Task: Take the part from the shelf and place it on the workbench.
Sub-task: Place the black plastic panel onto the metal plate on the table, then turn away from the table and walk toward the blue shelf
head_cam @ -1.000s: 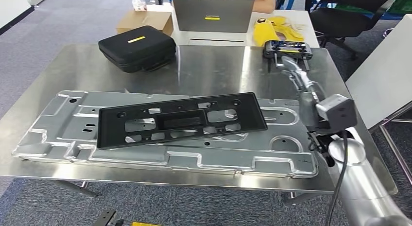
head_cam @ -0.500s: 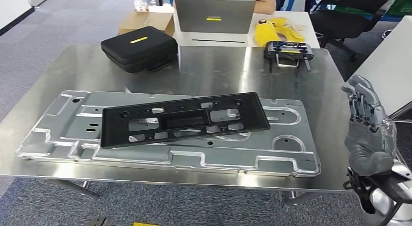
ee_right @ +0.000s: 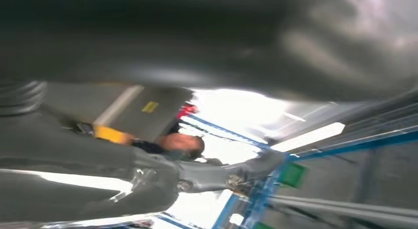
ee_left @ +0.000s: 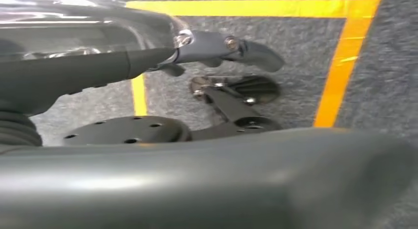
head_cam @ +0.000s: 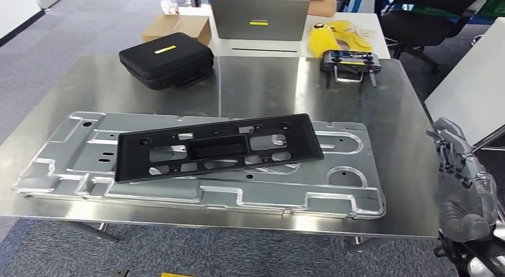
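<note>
The black plastic part (head_cam: 217,147), a long flat frame with several cutouts, lies on a silver stamped metal panel (head_cam: 345,187) on the steel workbench (head_cam: 256,80). My right hand (head_cam: 463,184) is raised off the bench's right edge, well clear of the part, fingers apart and holding nothing. The right wrist view shows that hand (ee_right: 148,175) blurred and empty, against bright background. In the left wrist view, my left hand (ee_left: 148,51) hangs over grey floor with yellow tape lines (ee_left: 340,61), fingers stretched out with nothing in them.
At the bench's far side sit a black zip case (head_cam: 167,58) and a remote controller (head_cam: 350,64). Behind stand a laptop (head_cam: 259,19), a cardboard box (head_cam: 177,28), a yellow object (head_cam: 333,37) and a seated person (head_cam: 321,3). A white board (head_cam: 470,92) leans at right.
My right arm has drawn back from over the bench's right side to the lower right corner, and the hand has sunk a little lower. The part has stayed put.
</note>
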